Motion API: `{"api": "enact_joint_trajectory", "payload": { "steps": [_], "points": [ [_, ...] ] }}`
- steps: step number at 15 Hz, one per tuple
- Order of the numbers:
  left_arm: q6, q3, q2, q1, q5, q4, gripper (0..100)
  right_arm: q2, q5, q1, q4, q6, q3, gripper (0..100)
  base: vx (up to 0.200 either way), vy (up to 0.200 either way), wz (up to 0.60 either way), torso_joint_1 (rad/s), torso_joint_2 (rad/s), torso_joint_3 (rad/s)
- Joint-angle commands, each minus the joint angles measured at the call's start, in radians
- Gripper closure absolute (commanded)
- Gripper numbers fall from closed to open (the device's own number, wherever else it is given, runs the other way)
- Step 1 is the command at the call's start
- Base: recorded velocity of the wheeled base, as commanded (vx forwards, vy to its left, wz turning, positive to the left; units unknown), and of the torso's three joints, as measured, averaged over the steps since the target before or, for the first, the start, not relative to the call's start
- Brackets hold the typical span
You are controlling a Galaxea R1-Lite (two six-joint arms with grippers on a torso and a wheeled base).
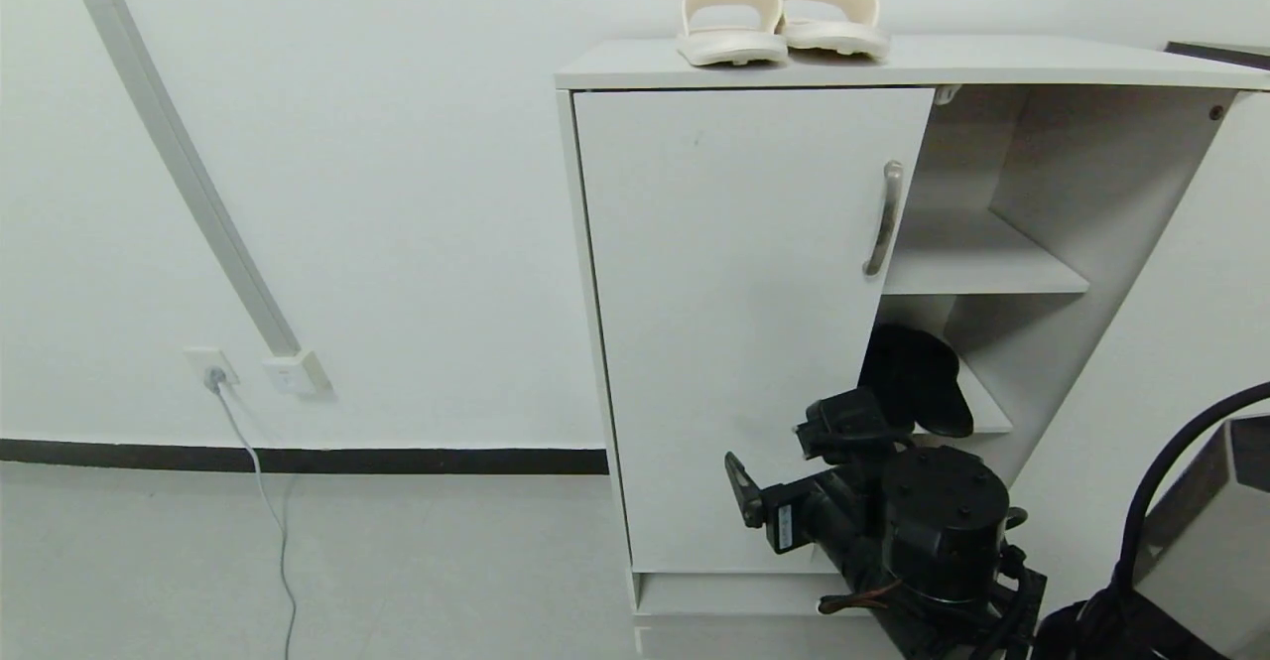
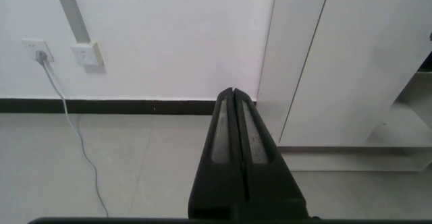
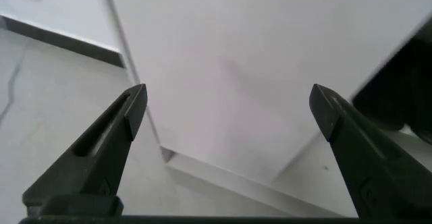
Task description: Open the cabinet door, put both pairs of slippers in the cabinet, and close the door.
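The left tool (image 2: 233, 96) is shut tight with nothing in it and points nearly level, toward the wall beside the cabinet (image 1: 1042, 60). The right tool (image 3: 226, 99) is wide open and holds nothing. It hangs low, just in front of the shut door (image 1: 734, 323) and near the black slippers (image 1: 918, 377). These lie on the low shelf (image 1: 985, 410) inside, so that pair looks done. The other door (image 1: 1181, 362) stands open, likely to let the next pair in. The cream slippers (image 1: 784, 20) sit side by side on top of the cabinet, not yet put away.
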Motion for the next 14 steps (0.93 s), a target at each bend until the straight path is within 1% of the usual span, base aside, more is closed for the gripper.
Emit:
{"api": "enact_joint_trajectory", "payload": {
  "steps": [1,11,12,14],
  "points": [
    [-0.001,0.000,0.000,0.000,0.001,0.000,100,0.004,-0.001,0.001,-0.002,0.000,0.002,0,0.000,0.000,0.00,0.000,0.00,0.000],
    [-0.001,0.000,0.000,0.000,0.000,0.000,100,0.029,-0.001,0.001,-0.013,0.000,0.005,0,0.000,0.000,0.00,0.000,0.00,0.000],
    [-0.001,0.000,0.000,0.000,0.001,0.000,100,0.027,-0.001,0.001,-0.014,0.000,0.011,0,0.000,0.000,0.00,-0.002,-0.09,-0.076],
    [-0.001,0.000,0.000,0.000,0.001,0.000,100,0.027,-0.001,0.003,-0.014,0.000,0.011,0,0.000,0.000,0.00,0.005,-0.20,-0.295]
  ]
}}
